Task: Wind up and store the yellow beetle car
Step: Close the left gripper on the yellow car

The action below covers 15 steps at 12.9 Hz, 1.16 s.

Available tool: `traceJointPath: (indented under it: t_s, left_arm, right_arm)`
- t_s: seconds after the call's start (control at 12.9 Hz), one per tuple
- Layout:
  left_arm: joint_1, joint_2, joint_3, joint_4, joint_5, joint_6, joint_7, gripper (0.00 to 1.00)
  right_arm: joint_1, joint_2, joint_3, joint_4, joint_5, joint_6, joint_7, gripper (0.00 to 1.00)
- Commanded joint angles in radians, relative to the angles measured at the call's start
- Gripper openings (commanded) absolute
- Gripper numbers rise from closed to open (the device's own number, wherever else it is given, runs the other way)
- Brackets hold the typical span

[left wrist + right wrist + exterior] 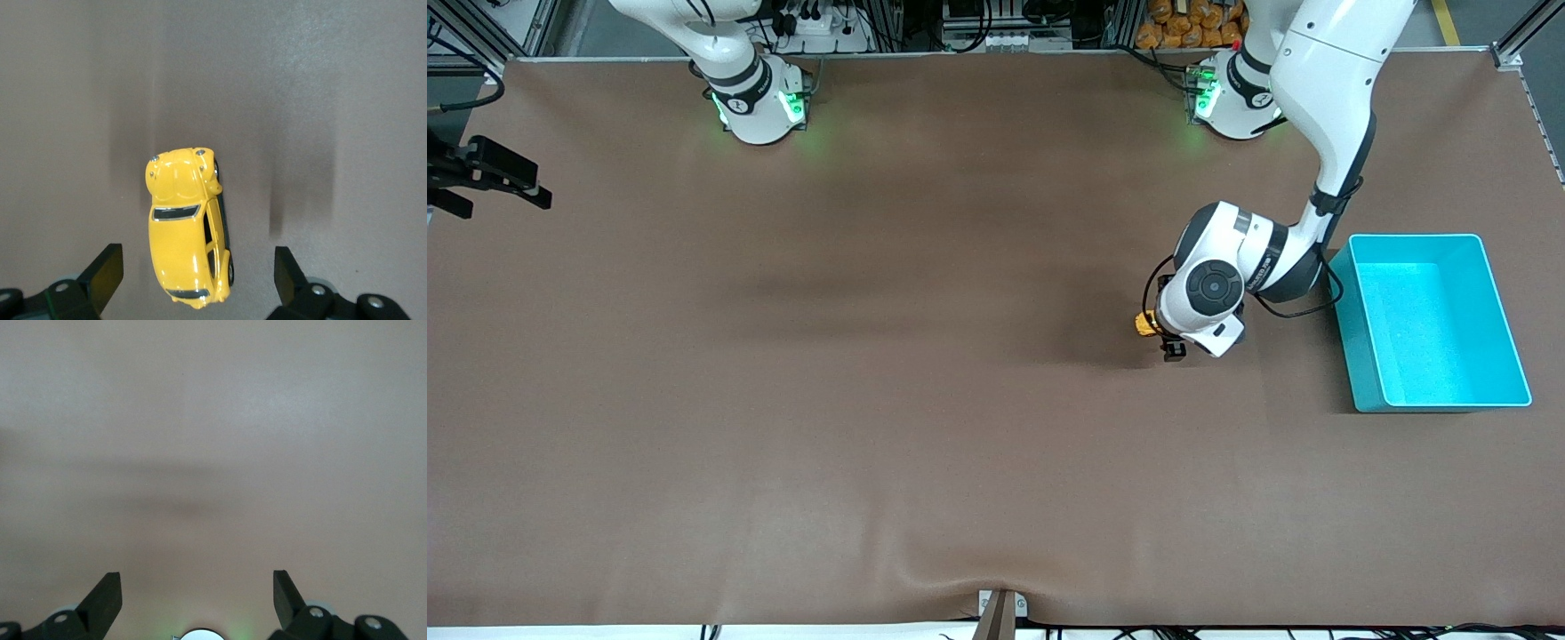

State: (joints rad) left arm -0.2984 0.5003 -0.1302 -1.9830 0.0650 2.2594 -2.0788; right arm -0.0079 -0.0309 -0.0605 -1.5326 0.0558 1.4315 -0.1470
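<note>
The yellow beetle car (1144, 324) (187, 233) stands on its wheels on the brown table, beside the turquoise bin (1356, 356) and toward the right arm's end from it. My left gripper (1168, 332) (197, 259) hangs just over the car, open. Its two black fingers (107, 267) flank the car's rear half with a gap on each side, touching nothing. In the front view the white hand hides most of the car. My right gripper (197, 583) is open over bare table in its own wrist view and shows in the front view.
The bin is open-topped, and nothing shows inside it. It sits toward the left arm's end of the table. The two arm bases (756, 102) (1232, 98) stand along the table's back edge. My black right gripper (485, 173) juts in at the right arm's end.
</note>
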Motion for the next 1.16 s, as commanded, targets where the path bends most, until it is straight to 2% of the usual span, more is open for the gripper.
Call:
traceJointPath:
  t_s: [0.0,0.16,0.23,0.39,0.62,0.7,0.85,1.09]
  left_arm:
    - [-0.011,-0.002,0.008,-0.011,0.025,0.019,-0.017,0.99]
    - [-0.011,-0.002,0.008,-0.011,0.025,0.019,-0.015,0.74]
    - [-0.011,-0.002,0.008,-0.011,0.025,0.019,-0.015,0.64]
    - [-0.011,0.001,0.008,-0.011,0.025,0.019,-0.015,0.60]
    - [-0.013,0.004,0.008,-0.011,0.033,0.019,-0.015,0.43]
    - [-0.013,0.004,0.008,-0.011,0.042,0.019,-0.017,0.36]
    - [-0.018,-0.003,0.009,-0.010,0.048,0.014,-0.014,0.10]
    - [-0.011,-0.025,0.017,-0.002,0.111,0.006,-0.001,0.07]
  right_arm:
    - [0.054,-0.052,-0.028,-0.067,-0.054,0.050,0.036,1.00]
    - [0.075,-0.052,-0.030,-0.067,-0.060,0.044,0.037,1.00]
    - [0.082,-0.049,-0.028,-0.069,-0.060,0.038,0.037,1.00]
    - [0.088,-0.044,-0.022,-0.066,-0.057,0.044,0.033,1.00]
    - [0.092,-0.041,-0.001,-0.061,-0.057,0.043,0.035,1.00]
    - [0.092,-0.041,0.014,-0.061,-0.059,0.043,0.038,1.00]
    - [0.094,-0.041,0.019,-0.055,-0.059,0.040,0.038,1.00]
    - [0.111,-0.041,0.021,-0.054,-0.057,0.037,0.040,1.00]
